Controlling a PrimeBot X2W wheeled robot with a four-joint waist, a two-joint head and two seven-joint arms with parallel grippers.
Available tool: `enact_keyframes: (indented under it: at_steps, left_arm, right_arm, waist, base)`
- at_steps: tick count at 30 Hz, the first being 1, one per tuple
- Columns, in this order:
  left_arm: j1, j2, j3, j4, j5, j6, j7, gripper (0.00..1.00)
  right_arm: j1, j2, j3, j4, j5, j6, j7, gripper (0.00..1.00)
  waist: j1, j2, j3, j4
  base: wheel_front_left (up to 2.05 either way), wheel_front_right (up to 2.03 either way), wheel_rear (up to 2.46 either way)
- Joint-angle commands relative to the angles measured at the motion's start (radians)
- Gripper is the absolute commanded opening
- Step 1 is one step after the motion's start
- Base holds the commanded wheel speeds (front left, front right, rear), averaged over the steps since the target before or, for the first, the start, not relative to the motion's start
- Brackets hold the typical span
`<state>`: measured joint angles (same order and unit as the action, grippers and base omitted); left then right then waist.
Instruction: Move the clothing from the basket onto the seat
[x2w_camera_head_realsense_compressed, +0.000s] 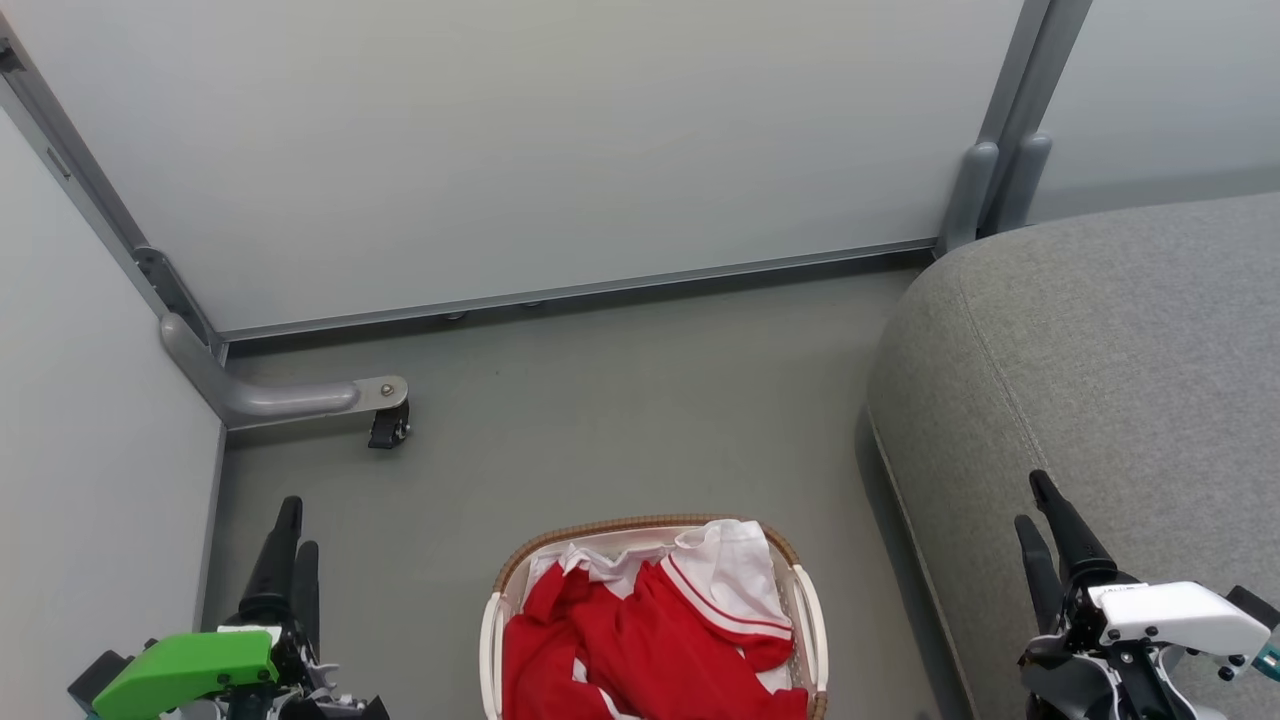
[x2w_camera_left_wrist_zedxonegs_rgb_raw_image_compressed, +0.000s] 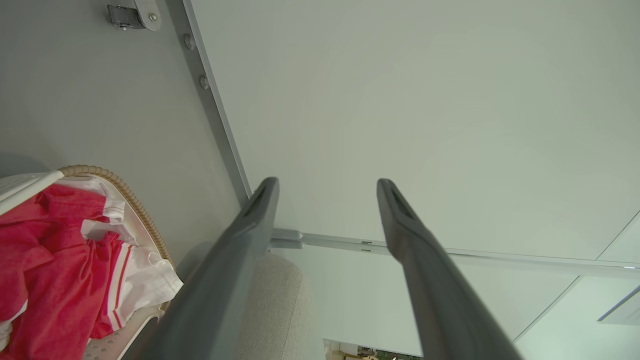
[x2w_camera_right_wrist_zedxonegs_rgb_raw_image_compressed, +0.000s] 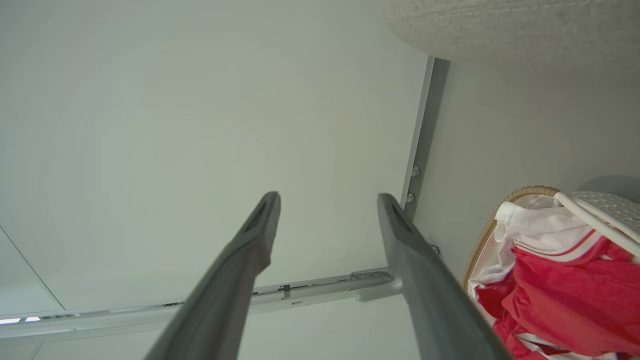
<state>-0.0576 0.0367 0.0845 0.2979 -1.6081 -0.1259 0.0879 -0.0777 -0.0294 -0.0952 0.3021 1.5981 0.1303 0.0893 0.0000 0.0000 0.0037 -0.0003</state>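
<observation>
Red clothing (x2w_camera_head_realsense_compressed: 620, 640) fills the basket (x2w_camera_head_realsense_compressed: 640, 523), seemingly lying lengthwise toward the wall (x2w_camera_head_realsense_compressed: 500, 150)

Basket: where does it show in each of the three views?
Head view: basket at bottom centre, cut by the lower edge.
Left wrist view: basket at lower left.
Right wrist view: basket at lower right.
Shared landmark: grey seat, at right, bottom centre and top right respectively.

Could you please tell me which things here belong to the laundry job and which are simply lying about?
For the job:
the red and white clothing
the basket holding it
the grey seat

Just there:
the grey partition foot
the white panels
the floor
</observation>
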Motion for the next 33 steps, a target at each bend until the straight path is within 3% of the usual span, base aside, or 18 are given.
enact_keyframes:
  at_steps: [1, 14, 33]
  left_arm:
    - [-0.018, 0.004, -0.012, -0.018, 0.012, -0.001, -0.012, 1.0]
    - [-0.021, 0.006, -0.048, -0.03, 0.112, -0.002, -0.071, 1.0]
    - [-0.021, 0.009, -0.087, -0.138, 0.509, -0.003, -0.144, 1.0]
  right_arm:
    - [-0.013, -0.007, 0.005, -0.013, -0.016, 0.0, -0.013, 1.0]
    - [-0.013, -0.01, -0.006, -0.012, -0.172, 0.0, -0.072, 1.0]
    - [0.003, -0.014, -0.01, -0.137, -0.602, 0.0, -0.146, 1.0]
  waist:
    - [0.0, 0.0, 0.0, 0.0]
    - [0.0, 0.0, 0.001, 0.001]
    - [0.0, 0.0, 0.005, 0.004]
  base:
    - [0.0, 0.0, 0.0]
    - [0.0, 0.0, 0.0]
    - [0.0, 0.0, 0.0]
